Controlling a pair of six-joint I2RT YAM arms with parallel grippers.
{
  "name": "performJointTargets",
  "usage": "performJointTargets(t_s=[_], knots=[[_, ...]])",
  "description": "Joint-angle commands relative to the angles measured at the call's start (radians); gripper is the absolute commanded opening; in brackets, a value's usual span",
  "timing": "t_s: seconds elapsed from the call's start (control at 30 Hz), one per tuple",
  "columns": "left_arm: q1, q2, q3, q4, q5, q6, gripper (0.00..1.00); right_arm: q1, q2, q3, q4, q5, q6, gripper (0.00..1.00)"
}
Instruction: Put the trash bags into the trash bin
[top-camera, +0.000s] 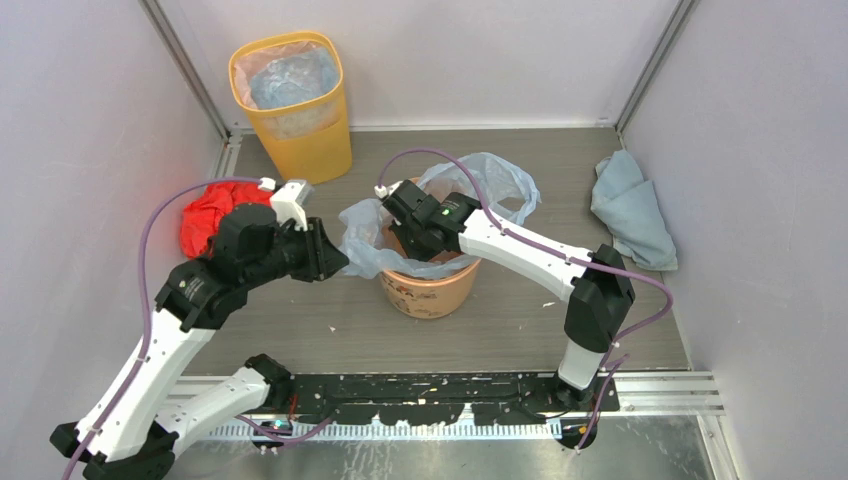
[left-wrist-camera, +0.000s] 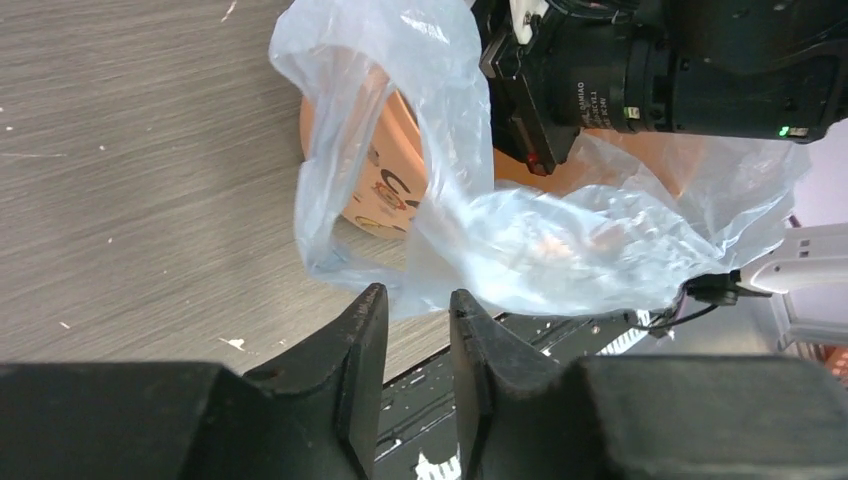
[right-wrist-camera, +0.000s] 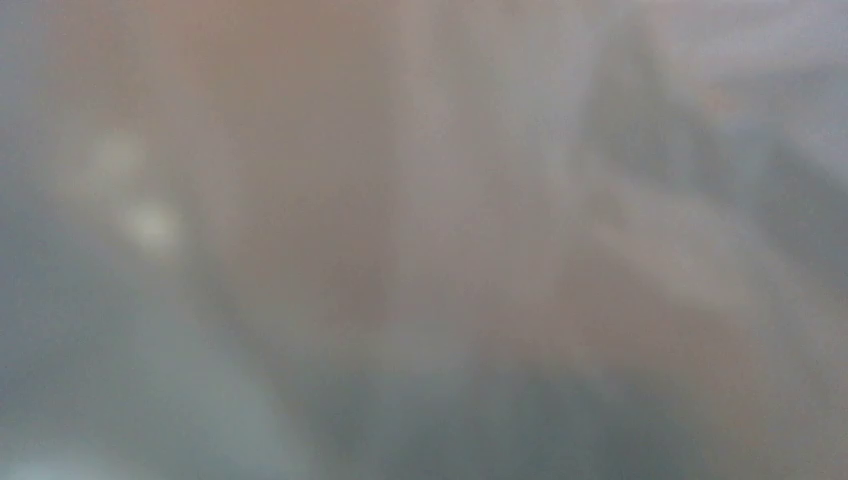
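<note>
The round orange trash bin (top-camera: 432, 290) stands mid-table, with a clear bluish trash bag (top-camera: 500, 180) draped over and into its mouth. My right gripper (top-camera: 428, 240) reaches down into the bin through the bag; its fingers are hidden, and the right wrist view is a plain blur of plastic and orange. My left gripper (top-camera: 330, 258) sits just left of the bin at the bag's hanging left edge. In the left wrist view its fingertips (left-wrist-camera: 418, 300) stand a little apart with nothing between them, just short of the bag (left-wrist-camera: 520, 240), which hangs over the bin (left-wrist-camera: 385, 180).
A taller yellow bin (top-camera: 295, 105) with a clear liner stands at the back left. A red crumpled bag (top-camera: 205, 215) lies by the left wall behind my left arm. A light blue cloth (top-camera: 630, 205) lies at the right wall. Walls close in on three sides.
</note>
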Motion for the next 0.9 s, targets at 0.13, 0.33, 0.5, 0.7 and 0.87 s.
performJointTargets(t_s=[0.13, 0.33, 0.5, 0.7, 0.87], knots=[[0.005, -0.115, 0.015, -0.005, -0.094, -0.04, 0.49, -0.019, 0.009, -0.014, 0.051, 0.018, 0.011, 0.01], [0.005, -0.163, -0.037, 0.016, -0.158, -0.07, 0.64, -0.024, -0.012, -0.058, 0.076, 0.012, 0.017, 0.01], [0.005, -0.183, -0.101, 0.072, -0.177, -0.123, 0.73, -0.027, -0.027, -0.062, 0.075, 0.011, 0.018, 0.01], [0.005, -0.245, -0.126, 0.128, -0.243, -0.255, 0.84, -0.028, -0.045, -0.063, 0.074, 0.004, 0.017, 0.01], [0.005, -0.267, -0.072, 0.108, -0.273, -0.376, 1.0, -0.028, -0.055, -0.063, 0.078, 0.001, 0.015, 0.01]])
